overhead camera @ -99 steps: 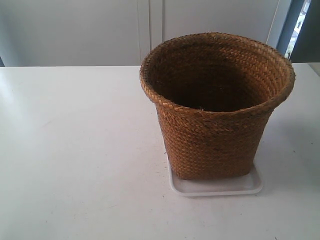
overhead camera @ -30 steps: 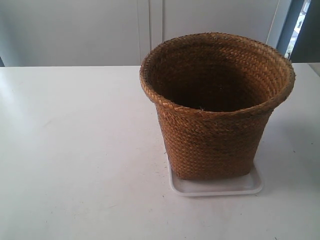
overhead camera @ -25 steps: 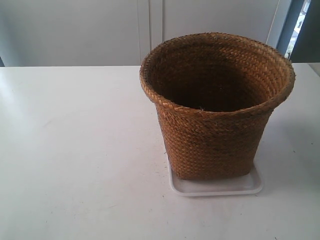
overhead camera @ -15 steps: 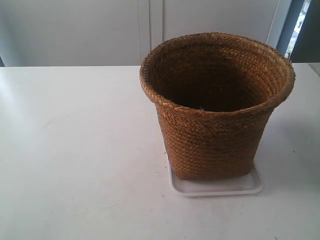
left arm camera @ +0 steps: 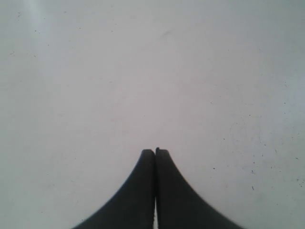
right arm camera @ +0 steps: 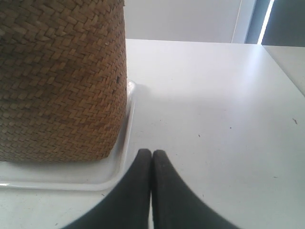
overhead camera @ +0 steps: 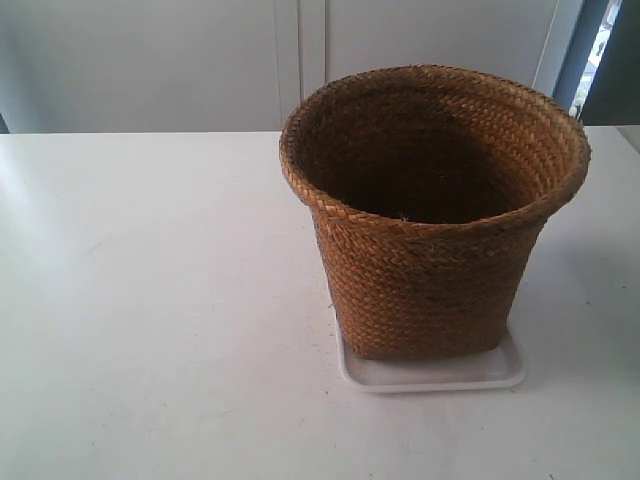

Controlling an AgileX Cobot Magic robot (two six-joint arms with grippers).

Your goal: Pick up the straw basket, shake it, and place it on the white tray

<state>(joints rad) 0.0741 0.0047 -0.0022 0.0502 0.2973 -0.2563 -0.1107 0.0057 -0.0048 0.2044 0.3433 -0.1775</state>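
The brown straw basket (overhead camera: pixel 432 215) stands upright on the white tray (overhead camera: pixel 432 373), right of the table's middle in the exterior view; its inside looks empty. No arm shows in that view. In the right wrist view the basket (right arm camera: pixel 59 81) rests on the tray (right arm camera: pixel 71 179), and my right gripper (right arm camera: pixel 151 152) is shut and empty, just off the tray's corner, apart from the basket. My left gripper (left arm camera: pixel 155 151) is shut with nothing in it, over bare white table; neither basket nor tray appears in the left wrist view.
The white table (overhead camera: pixel 150 300) stretches wide to the basket's left. A pale wall with a vertical seam (overhead camera: pixel 300 60) runs behind it, and a dark opening (overhead camera: pixel 610 60) lies at the far right.
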